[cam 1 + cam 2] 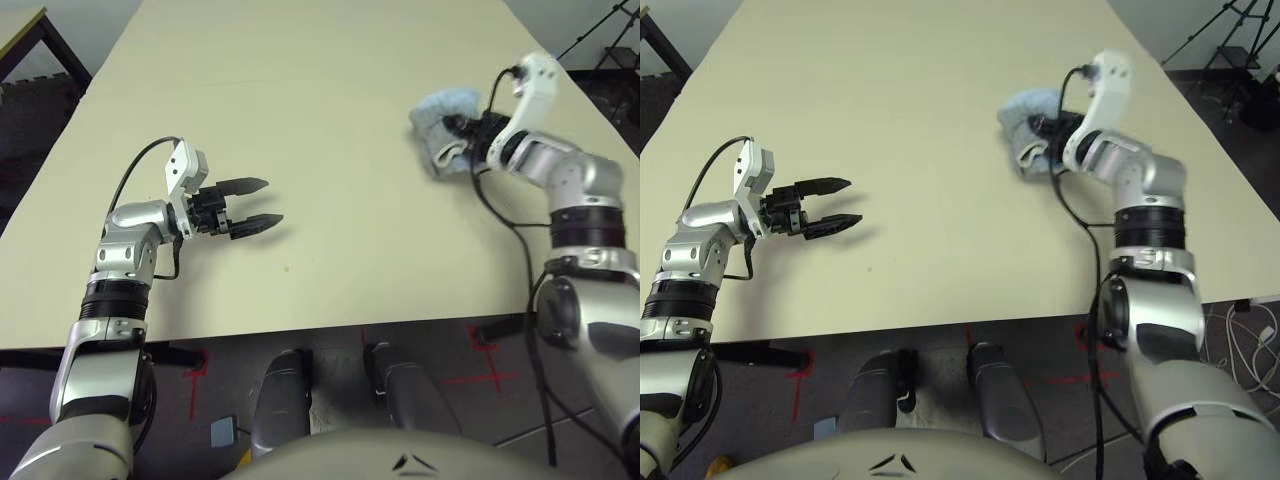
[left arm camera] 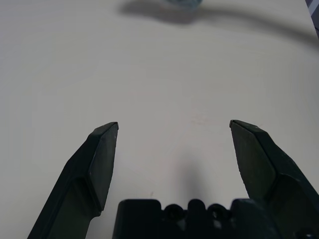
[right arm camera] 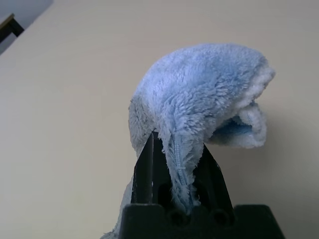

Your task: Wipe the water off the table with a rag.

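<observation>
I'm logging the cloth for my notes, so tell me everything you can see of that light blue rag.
The light blue, fluffy terry-like rag has a paler edge and a visible seam. It is bunched, its top bulging and folding over on one side. The right gripper's two black fingers pinch it. It is at the cream table's right side, beyond the left gripper.

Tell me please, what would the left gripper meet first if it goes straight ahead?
Probably the rag, held in the right gripper; depth and exact line are unclear.
</observation>
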### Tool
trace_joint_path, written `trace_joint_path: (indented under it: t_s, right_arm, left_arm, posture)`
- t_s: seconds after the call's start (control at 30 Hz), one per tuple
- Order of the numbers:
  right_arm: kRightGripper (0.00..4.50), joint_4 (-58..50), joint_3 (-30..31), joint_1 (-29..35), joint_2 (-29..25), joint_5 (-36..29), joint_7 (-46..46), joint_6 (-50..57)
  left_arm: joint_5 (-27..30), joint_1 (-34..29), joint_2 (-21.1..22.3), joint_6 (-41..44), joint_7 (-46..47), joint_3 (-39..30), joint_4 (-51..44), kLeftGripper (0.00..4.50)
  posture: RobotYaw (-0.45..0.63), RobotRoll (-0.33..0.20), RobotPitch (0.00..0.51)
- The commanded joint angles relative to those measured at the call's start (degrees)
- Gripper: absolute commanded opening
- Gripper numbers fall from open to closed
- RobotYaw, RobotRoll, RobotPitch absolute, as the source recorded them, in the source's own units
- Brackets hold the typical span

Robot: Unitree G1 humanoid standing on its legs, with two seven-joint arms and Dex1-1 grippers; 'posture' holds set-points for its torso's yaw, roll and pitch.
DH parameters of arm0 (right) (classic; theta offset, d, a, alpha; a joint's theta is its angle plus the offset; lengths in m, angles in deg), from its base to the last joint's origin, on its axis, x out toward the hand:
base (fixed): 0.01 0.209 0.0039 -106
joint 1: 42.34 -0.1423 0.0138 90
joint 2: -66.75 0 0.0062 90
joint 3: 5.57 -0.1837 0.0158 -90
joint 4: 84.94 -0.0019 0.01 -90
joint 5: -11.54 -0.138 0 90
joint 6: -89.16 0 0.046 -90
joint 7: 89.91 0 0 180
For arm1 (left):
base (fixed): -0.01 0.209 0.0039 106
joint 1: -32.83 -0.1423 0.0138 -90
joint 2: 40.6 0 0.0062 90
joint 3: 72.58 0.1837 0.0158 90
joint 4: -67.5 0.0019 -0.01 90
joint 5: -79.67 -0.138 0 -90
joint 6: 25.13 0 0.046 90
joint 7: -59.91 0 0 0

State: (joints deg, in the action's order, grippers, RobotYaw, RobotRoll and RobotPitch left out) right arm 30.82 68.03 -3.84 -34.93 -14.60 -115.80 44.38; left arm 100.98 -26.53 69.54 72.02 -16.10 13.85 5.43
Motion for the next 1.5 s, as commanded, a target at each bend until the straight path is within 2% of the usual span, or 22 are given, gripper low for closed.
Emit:
trace_joint_path:
  t_s: [0.03,0.3,0.47,0.6,0.67,1.03,1.2,1.43,1.5]
  right_arm:
    - [0.04,-3.45,-0.17,-0.51,-2.81,-0.50,-1.36,1.64]
    - [0.04,-6.57,0.42,1.31,-5.01,-1.49,-3.15,6.21]
    - [0.04,-2.27,0.19,4.61,-5.85,-0.50,-4.86,7.18]
    - [0.04,4.19,1.50,7.22,-6.89,2.95,-5.55,2.75]
    - [0.04,8.34,3.12,7.82,-7.41,6.87,-4.28,-2.98]
    - [0.04,19.70,5.61,6.05,-6.75,15.53,-0.88,-21.81]
    - [1.71,19.97,7.53,5.91,-7.11,17.84,-2.74,-26.04]
    - [4.46,13.58,11.47,7.18,-12.32,22.44,-7.02,-29.50]
    - [4.49,12.81,11.10,7.16,-13.26,23.14,-6.00,-30.18]
  left_arm:
    - [-0.64,0.66,-0.42,-0.94,-0.44,0.44,1.25,4.50]
    - [-0.84,1.38,-0.93,-1.59,-0.50,0.66,2.34,4.50]
    - [-1.02,1.81,-1.16,-2.02,-0.60,0.69,3.11,4.50]
    - [-1.17,1.96,-1.13,-2.22,-0.55,0.64,3.53,4.50]
    - [-1.23,1.86,-0.98,-2.19,-0.55,0.60,3.41,4.50]
    - [-1.35,1.70,-0.71,-1.97,-0.57,0.39,2.86,4.50]
    - [-1.40,1.73,-0.67,-2.02,-0.47,0.35,2.86,4.50]
    - [-1.36,1.60,-0.59,-2.13,-0.26,0.12,2.81,4.50]
    - [-1.34,1.61,-0.61,-2.17,-0.18,0.05,2.86,4.50]
  posture:
    - [-0.17,0.000,0.158]
    - [-0.17,0.000,0.156]
    - [-0.17,0.000,0.153]
    - [-0.17,0.000,0.152]
    - [-0.17,0.000,0.152]
    - [-0.16,0.000,0.148]
    - [-0.16,0.000,0.148]
    - [-0.16,0.000,0.148]
    - [-0.16,0.000,0.148]
